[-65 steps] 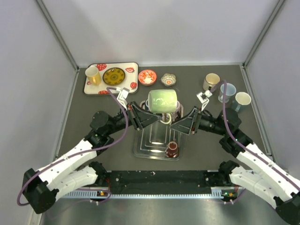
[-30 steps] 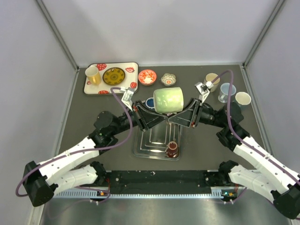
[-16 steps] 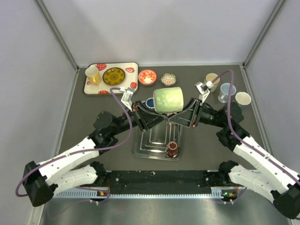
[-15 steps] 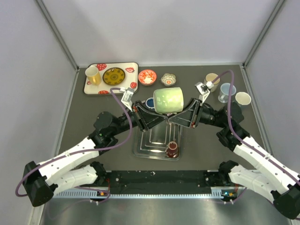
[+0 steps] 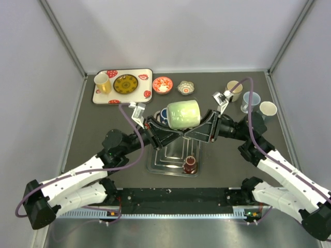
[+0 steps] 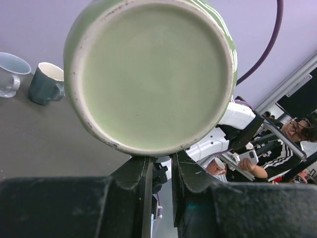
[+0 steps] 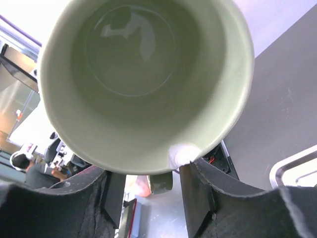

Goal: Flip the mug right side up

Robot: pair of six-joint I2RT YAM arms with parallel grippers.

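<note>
Top external shows me the green mug [image 5: 182,113] lying on its side in the air, mouth to the right, well above the clear tray [image 5: 158,166] in the middle of the table [image 5: 227,155]. The left gripper [image 5: 170,133] and right gripper [image 5: 190,132] meet just under it, tip to tip, but from up here I cannot see how their jaws stand.

The wrist views settle that. In the left wrist view I get the mug's flat, green-glazed base filling the frame. That arm's fingers [image 6: 136,173] are drawn narrow just beneath it, only a slit between them. Exactly what part they pinch is hidden, though the mug rides on this side.

The right wrist view looks straight into the empty mouth. Here the jaws stand apart on either side of the handle [image 7: 161,182], with a gap showing on both sides, so I read no grip from that arm.

The overhead view shows the surroundings: a small brown cup [image 5: 190,164] on the tray's near right corner, a blue cup [image 5: 163,114] just left of the mug, a patterned tray [image 5: 135,94] at far left, and three cups [image 5: 251,101] at far right.
</note>
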